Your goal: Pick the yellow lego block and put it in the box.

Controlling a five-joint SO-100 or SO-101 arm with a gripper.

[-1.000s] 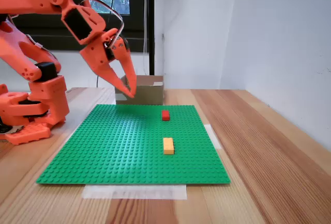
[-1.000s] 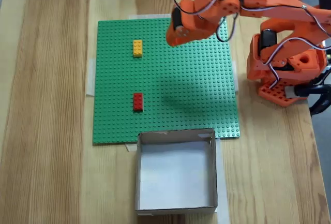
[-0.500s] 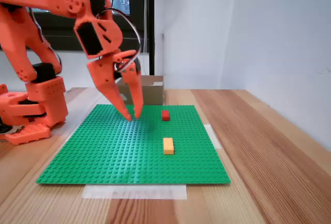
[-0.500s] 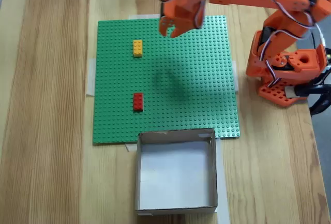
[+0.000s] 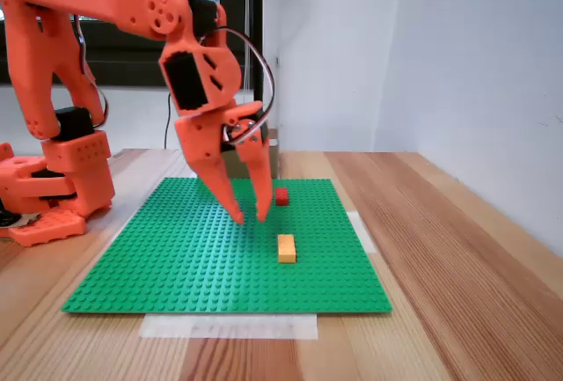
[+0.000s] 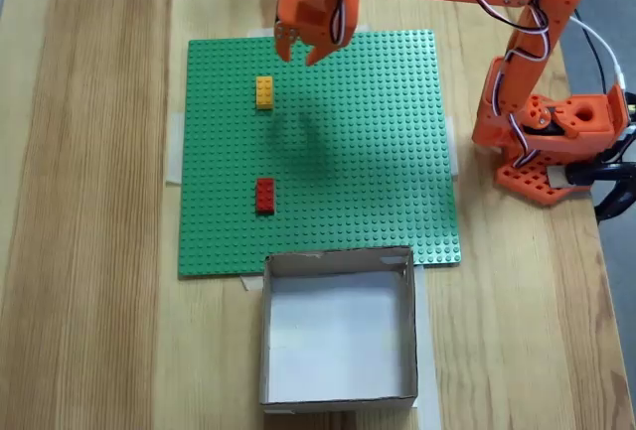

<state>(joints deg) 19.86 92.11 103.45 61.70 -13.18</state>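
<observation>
The yellow lego block [image 5: 286,247] [image 6: 264,91] lies flat on the green baseplate [image 5: 176,258] [image 6: 378,172]. My orange gripper [image 5: 250,216] [image 6: 296,55] hangs open above the plate with nothing between its fingers, tips pointing down. In the view from above it sits just up and to the right of the yellow block, apart from it. The box [image 6: 265,331], brown cardboard with a pale floor, stands open at the plate's lower edge. In the side view the box [image 5: 274,159] is mostly hidden behind the gripper.
A red lego brick [image 5: 281,195] [image 6: 264,195] sits on the baseplate between the yellow block and the box. The arm's orange base [image 5: 53,179] [image 6: 547,132] stands beside the plate on the wooden table. A white wall runs along the table's side.
The arm has stretched out across the baseplate, carrying the open gripper lower and toward the yellow block. Both bricks and the box have stayed put.
</observation>
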